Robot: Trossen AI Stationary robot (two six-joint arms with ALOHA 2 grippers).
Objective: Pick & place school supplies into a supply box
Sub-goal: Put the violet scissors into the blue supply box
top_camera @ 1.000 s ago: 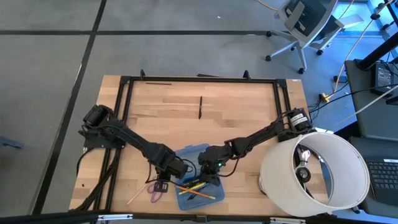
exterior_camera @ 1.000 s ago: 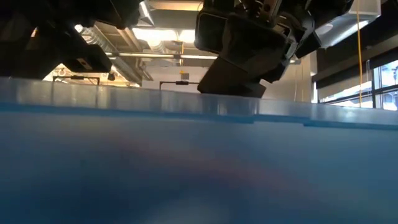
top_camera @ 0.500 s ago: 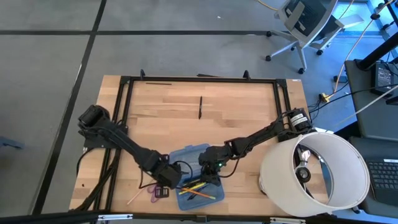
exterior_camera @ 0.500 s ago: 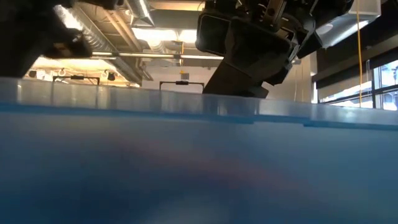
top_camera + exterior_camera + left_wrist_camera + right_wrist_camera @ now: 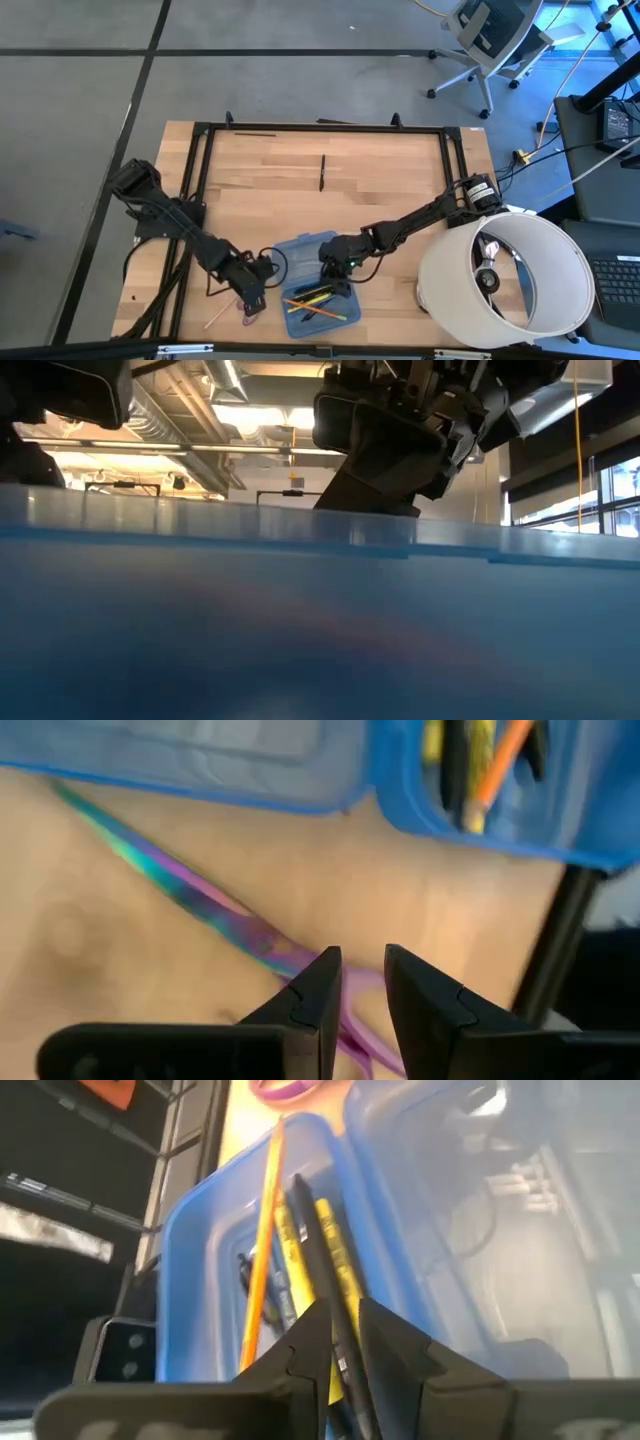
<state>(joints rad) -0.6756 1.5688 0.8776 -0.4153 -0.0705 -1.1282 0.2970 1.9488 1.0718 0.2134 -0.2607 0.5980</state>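
The supply box (image 5: 312, 252) lies open near the table's near edge, and its blue wall (image 5: 320, 620) fills the low view. Yellow and orange pencils and pens (image 5: 318, 302) lie in its near half. My right gripper (image 5: 345, 1335) hangs over that half, part open above a black pen. The purple-handled scissors (image 5: 200, 900) lie flat on the wood left of the box. My left gripper (image 5: 362, 990) is down over them, part open above their handle. A pale stick (image 5: 215, 317) lies near the table's near-left corner, and a black pen (image 5: 322, 172) farther back. My left gripper hovers over the scissors' purple handle (image 5: 352, 1020) with its two fingers empty, coming from above and pointing down. The iridescent blades (image 5: 150, 865) stretch away toward the box, and the scissors lie flat on the table. My right gripper has nothing between its two fingers, which come from above and hover over a black pen. The pen's far end reaches in among the pencils in the box's near half; its near end is hidden behind the fingers.
A large white drum (image 5: 515, 275) stands at the table's right near corner, close to my right arm. A black frame (image 5: 320, 128) borders the table. An office chair (image 5: 490, 35) stands beyond the far right corner. Bare wood lies between the box and the far edge.
My left gripper has moved from beside the box's left side toward the table's left and near edge, ending over the scissors, and the left arm has swung leftward. My right gripper has stayed over the box.
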